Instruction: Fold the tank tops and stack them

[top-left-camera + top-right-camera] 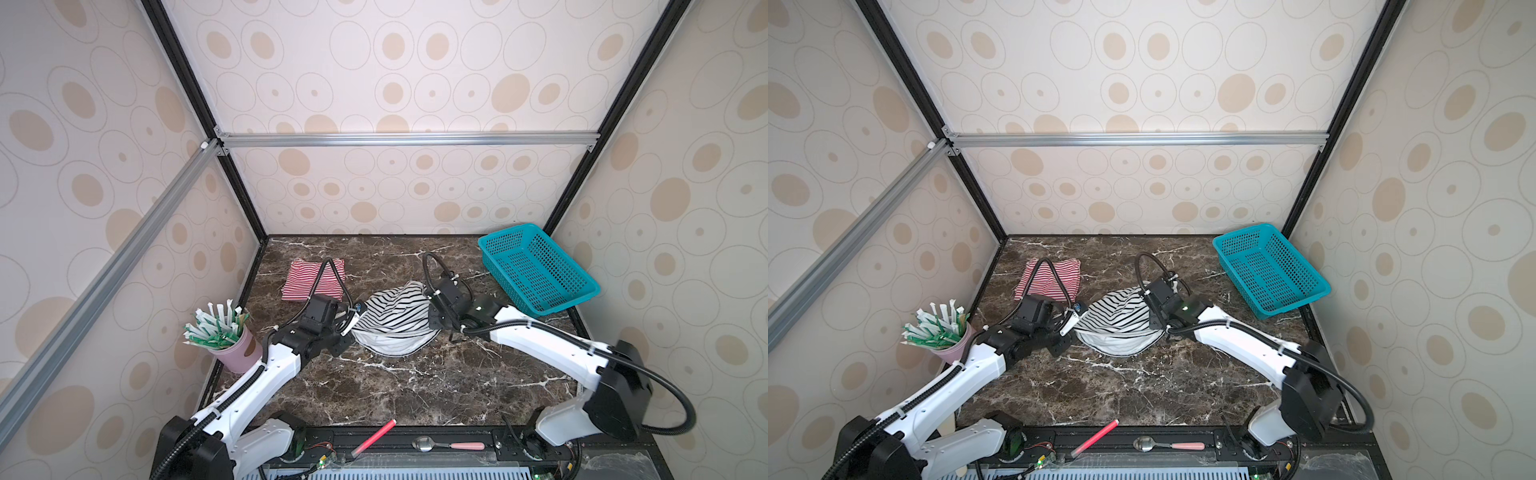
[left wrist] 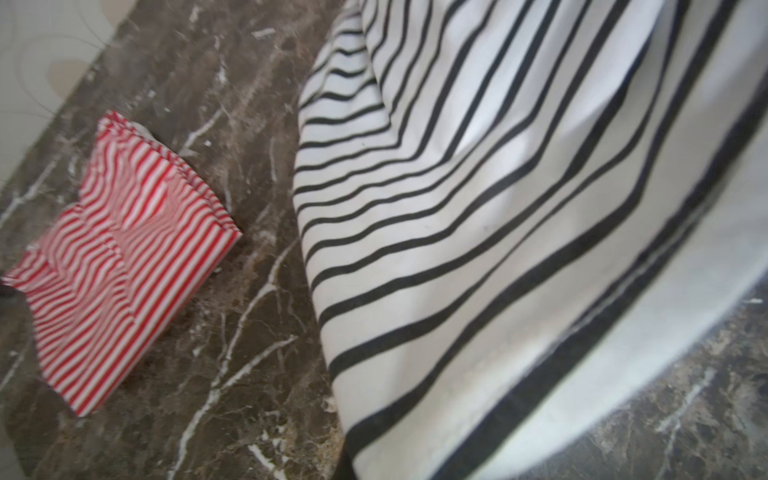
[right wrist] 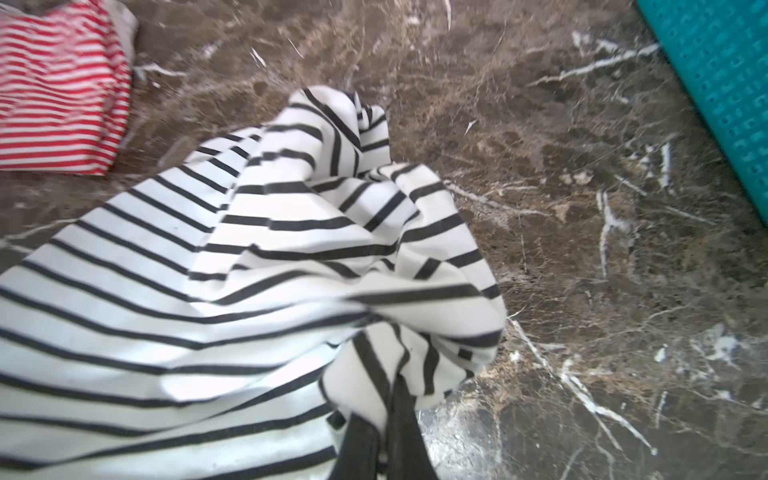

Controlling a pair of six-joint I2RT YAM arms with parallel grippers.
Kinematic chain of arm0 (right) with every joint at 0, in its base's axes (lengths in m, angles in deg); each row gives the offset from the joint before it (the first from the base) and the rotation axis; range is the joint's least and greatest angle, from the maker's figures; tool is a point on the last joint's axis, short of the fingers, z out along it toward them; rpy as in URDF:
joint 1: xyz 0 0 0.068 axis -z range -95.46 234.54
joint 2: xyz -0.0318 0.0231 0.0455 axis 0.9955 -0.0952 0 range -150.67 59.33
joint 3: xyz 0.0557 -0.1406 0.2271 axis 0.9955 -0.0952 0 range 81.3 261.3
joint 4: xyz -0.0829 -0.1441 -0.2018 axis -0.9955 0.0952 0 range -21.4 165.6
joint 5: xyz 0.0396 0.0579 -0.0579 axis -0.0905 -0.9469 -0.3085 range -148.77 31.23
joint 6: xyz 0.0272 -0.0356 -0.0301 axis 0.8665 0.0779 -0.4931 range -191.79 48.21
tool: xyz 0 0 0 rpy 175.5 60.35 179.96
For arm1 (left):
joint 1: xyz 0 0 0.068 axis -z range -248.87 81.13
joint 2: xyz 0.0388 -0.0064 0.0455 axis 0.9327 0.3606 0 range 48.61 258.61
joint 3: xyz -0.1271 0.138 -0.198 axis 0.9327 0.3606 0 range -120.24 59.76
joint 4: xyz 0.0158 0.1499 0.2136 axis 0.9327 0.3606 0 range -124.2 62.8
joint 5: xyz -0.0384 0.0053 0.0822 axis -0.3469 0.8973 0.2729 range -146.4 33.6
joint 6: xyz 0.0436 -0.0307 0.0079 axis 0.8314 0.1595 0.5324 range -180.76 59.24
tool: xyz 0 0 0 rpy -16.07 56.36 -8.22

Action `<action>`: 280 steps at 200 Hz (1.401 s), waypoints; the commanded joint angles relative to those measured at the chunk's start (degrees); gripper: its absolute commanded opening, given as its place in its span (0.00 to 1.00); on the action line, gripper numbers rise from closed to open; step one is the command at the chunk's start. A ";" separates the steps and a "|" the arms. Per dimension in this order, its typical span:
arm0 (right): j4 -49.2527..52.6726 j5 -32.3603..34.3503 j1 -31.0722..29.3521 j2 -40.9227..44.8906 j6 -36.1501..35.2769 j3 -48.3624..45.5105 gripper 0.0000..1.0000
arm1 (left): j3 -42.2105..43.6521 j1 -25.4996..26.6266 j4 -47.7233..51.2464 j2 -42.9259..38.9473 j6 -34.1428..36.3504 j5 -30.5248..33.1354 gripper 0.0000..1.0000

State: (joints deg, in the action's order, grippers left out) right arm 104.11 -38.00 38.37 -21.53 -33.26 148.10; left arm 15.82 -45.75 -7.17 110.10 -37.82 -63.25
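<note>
Largely beneath black-striped top (image 3: 208, 270), right pincer (image 3: 384, 432)

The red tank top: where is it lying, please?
In both top views the red tank top lies folded at the table's back left, apart from the black-striped top.

Occlusions and crops

Left wrist view: black-and-white tank top (image 2: 519, 249) fills most of the picture, soft-focus, running off three edges. Only the top views show the left claw (image 1: 354, 319), its tips too small to read against the cloth. Right wrist view: right claw (image 3: 382, 449) is dark fingers (image 3: 405, 432) cut by the edge, tips buried in bunched cloth; basket (image 3: 715, 83) and red-and-white tank top (image 3: 58, 91) cropped. Both top views: cable (image 1: 330, 260) crosses that red top; sachet (image 1: 216, 328) print illegible
</note>
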 commanded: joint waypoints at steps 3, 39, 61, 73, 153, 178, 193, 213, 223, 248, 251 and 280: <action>4.09 -1.01 0.89 5.48 -3.40 0.21 0.00 | -7.80 -0.35 0.62 0.01 -1.32 1.33 0.00; 4.95 -13.49 8.36 7.19 -2.63 -4.40 0.00 | -10.20 -0.35 0.76 1.87 -0.80 1.14 0.00; -0.58 -11.66 9.15 16.38 -1.82 -11.65 0.00 | -10.26 -0.34 0.75 1.35 -0.45 2.44 0.00; 2.92 -7.89 9.25 18.88 -1.70 -11.85 0.01 | -9.66 -0.35 0.19 0.46 -0.29 3.05 0.00; 1.81 -12.86 9.52 9.93 1.45 -21.60 0.08 | -0.01 -0.35 -1.23 2.94 1.83 -0.22 0.00; 0.18 -12.72 9.78 4.81 1.21 -21.93 0.08 | 3.76 -0.37 -3.74 4.64 3.03 0.34 0.00; -0.08 -11.58 9.87 2.31 0.62 -21.30 0.10 | 5.28 -0.39 -5.04 5.61 3.34 1.09 0.00; 0.14 -10.24 10.45 1.00 -0.02 -20.56 0.14 | 6.69 -0.35 -6.23 6.16 3.18 1.26 0.00; 1.06 -9.17 10.49 1.18 -0.19 -20.04 0.15 | 6.94 -0.35 -6.28 6.09 2.97 0.82 0.00; 2.90 -7.86 10.49 2.77 -0.60 -19.17 0.18 | 7.04 -0.39 -6.02 5.61 2.47 0.06 0.00; 2.86 -7.90 10.49 2.95 -0.65 -19.23 0.19 | 7.03 -0.36 -5.94 5.55 2.39 -0.04 0.00; 4.07 -7.31 10.43 2.75 -1.08 -18.41 0.19 | 6.50 -0.37 -5.54 5.47 2.03 -0.53 0.00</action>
State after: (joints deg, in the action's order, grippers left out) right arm 104.46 -48.18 48.31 -19.41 -33.79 128.12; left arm 23.05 -45.73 -12.66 116.37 -36.01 -63.63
